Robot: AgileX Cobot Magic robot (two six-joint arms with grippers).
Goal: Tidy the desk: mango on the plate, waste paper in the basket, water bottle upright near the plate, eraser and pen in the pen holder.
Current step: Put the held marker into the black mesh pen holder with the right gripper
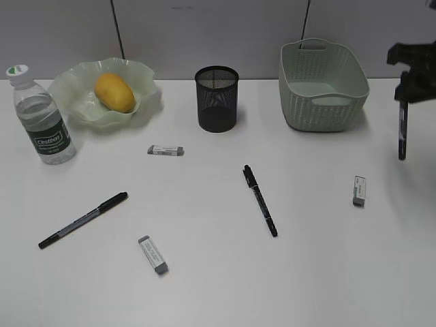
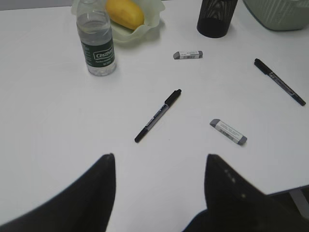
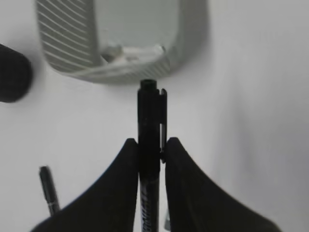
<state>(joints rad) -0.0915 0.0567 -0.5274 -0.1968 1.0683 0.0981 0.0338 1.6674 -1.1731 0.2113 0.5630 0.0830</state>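
The mango (image 1: 114, 92) lies in the plate (image 1: 146, 78) at the back left, and the water bottle (image 1: 42, 116) stands upright beside it. My right gripper (image 1: 405, 95) hovers at the right edge, shut on a black pen (image 1: 402, 129) that hangs upright; in the right wrist view the gripper (image 3: 148, 142) pinches the pen (image 3: 148, 111) in front of the basket (image 3: 72, 43). A pale lump (image 3: 113, 50), seemingly the waste paper, lies in the basket. My left gripper (image 2: 159, 157) is open over bare desk (image 2: 48, 121), short of a pen (image 2: 158, 116). The pen holder (image 1: 216, 99) stands mid-back.
Two pens (image 1: 83, 219) (image 1: 260, 200) lie loose on the desk. Three erasers lie flat: one (image 1: 165, 150) in front of the plate, one (image 1: 153, 254) near the front, one (image 1: 359, 191) at the right. The basket (image 1: 321, 85) stands at the back right.
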